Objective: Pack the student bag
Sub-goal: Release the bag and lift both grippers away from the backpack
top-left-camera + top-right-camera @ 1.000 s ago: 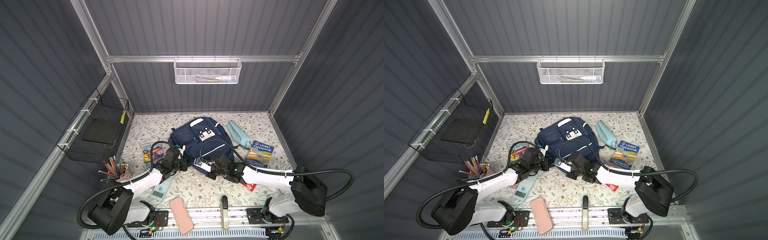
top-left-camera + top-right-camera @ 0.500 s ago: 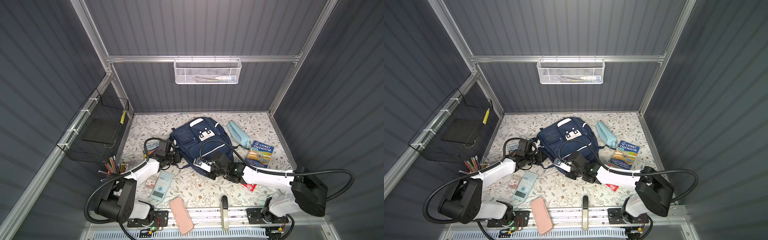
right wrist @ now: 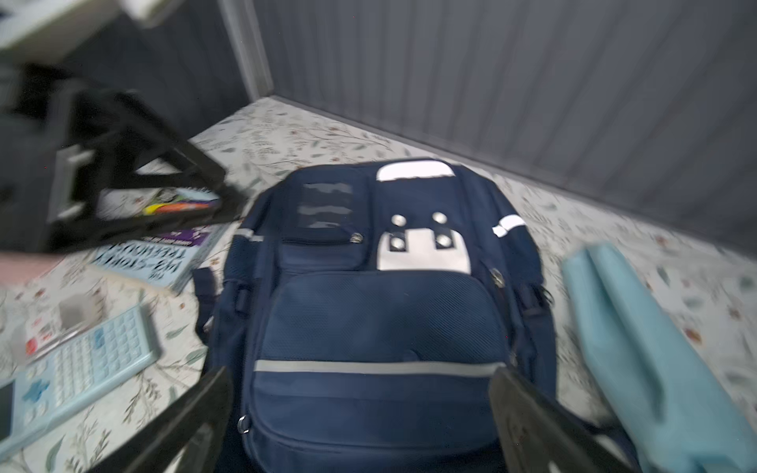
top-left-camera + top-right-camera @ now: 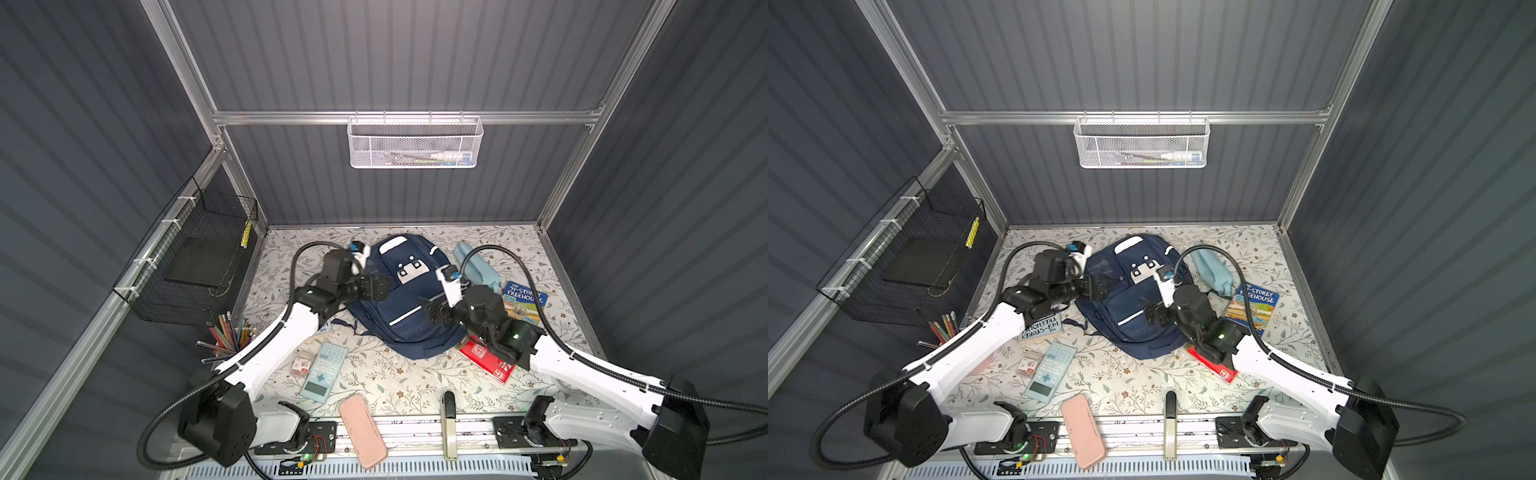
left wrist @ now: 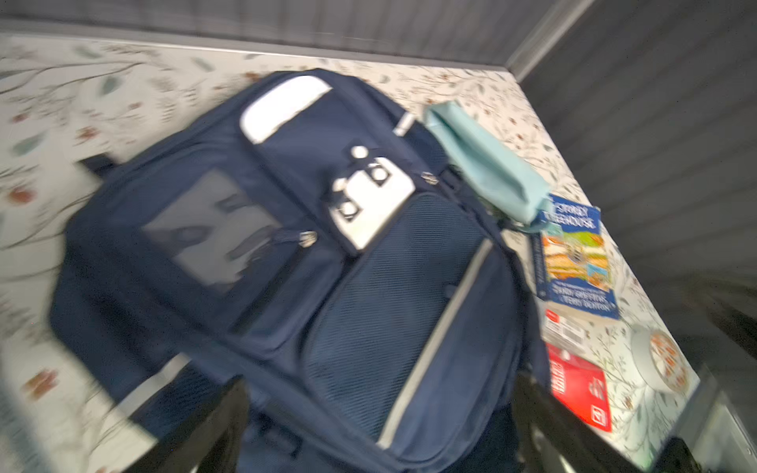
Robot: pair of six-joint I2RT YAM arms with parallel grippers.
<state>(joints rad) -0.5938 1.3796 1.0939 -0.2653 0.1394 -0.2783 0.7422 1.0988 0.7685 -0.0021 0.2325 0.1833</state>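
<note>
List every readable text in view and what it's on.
"91-STOREY TREEHOUSE": blue book, right of the student bag.
"143-STOREY TREEHOUSE": pale book, left of the bag.
Too small to read: red book, calculator, small packet.

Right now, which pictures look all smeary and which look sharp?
Left wrist view: motion-smeared, the navy backpack blurred mostly at its left. Right wrist view: blurry too, worst on the light blue calculator and the light blue pouch. Both top views: sharp and evenly lit; the Treehouse book title reads clearly.
</note>
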